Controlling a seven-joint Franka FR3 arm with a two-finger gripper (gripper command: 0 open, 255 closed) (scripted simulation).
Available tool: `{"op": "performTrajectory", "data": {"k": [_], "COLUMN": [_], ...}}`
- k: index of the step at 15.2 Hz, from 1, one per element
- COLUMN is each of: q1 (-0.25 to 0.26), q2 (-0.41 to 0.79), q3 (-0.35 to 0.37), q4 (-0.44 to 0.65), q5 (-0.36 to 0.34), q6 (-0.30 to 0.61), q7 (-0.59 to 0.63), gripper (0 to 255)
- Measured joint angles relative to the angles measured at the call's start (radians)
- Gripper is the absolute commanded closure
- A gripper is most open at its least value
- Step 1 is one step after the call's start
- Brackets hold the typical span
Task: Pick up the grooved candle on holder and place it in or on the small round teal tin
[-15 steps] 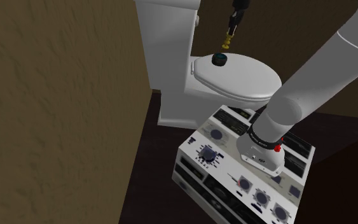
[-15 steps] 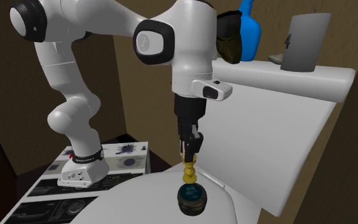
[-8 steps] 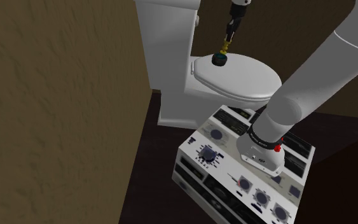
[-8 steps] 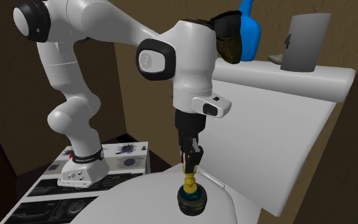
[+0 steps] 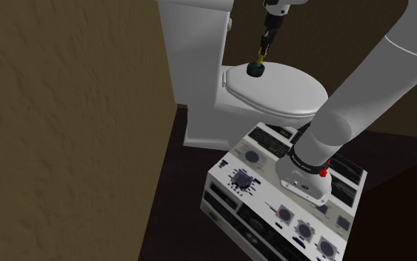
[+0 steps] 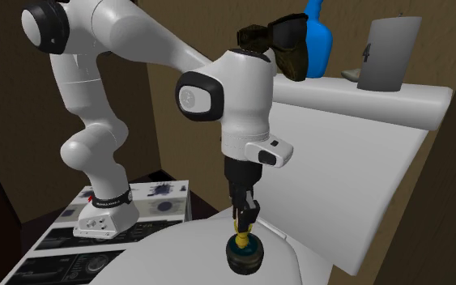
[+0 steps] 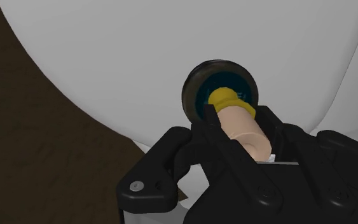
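Tan, rough-textured wall (image 5: pixel 58 126) closes off the shoulder view's left, and a dark wood floor (image 5: pixel 171 159) runs beside it to one white toilet (image 5: pixel 199 122). Its closed lid (image 5: pixel 295 93) serves as the work surface. On that lid, near the rim towards the tank (image 5: pixel 195 33), sits one small round tin (image 6: pixel 244 257), dark-walled with a teal inside. Straight above it hangs the black gripper (image 6: pixel 245 215), pointing down from the single white arm (image 6: pixel 96 154). Its fingers (image 7: pixel 199 137) are closed narrowly on the one candle (image 7: pixel 242 127), a pale, cream-coloured stick clasped between them. The candle's yellow holder (image 6: pixel 242 238) pokes out below the fingertips. In the wrist view that holder lies over the middle of the tin's teal opening. In the second exterior view its foot meets the tin's top, though whether it bears on the tin or hangs just clear of it I cannot tell. The arm rises from one box stand (image 5: pixel 255 157) printed with dials and panels, standing on the floor in front of the toilet. On the tank's flat top, in the second exterior view, stand one blue vase (image 6: pixel 318 44), one grey plaque (image 6: pixel 389 53) marked with a 4, and one dark brown object (image 6: pixel 291 53) too unclear to name.
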Motion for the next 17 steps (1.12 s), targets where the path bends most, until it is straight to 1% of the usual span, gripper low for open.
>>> {"op": "performTrajectory", "data": {"k": [2,7,8,14,15,17], "q1": [-0.001,-0.002,-0.003,-0.004,-0.003,0.001], "q2": [0.000,0.005,0.003,0.014,0.009,-0.017], "q3": [-0.001,-0.001,-0.002,-0.004,-0.002,0.004], "q4": [-0.012,-0.015,-0.009,-0.020,-0.012,0.021], "q5": [0.001,0.001,0.003,0.000,-0.002,-0.013], "q6": [0.016,0.023,0.020,0.018,0.005,-0.052], "q7": [-0.001,-0.001,-0.004,-0.004,-0.001,0.011], "gripper": [255,255,0,0,0,0]}}
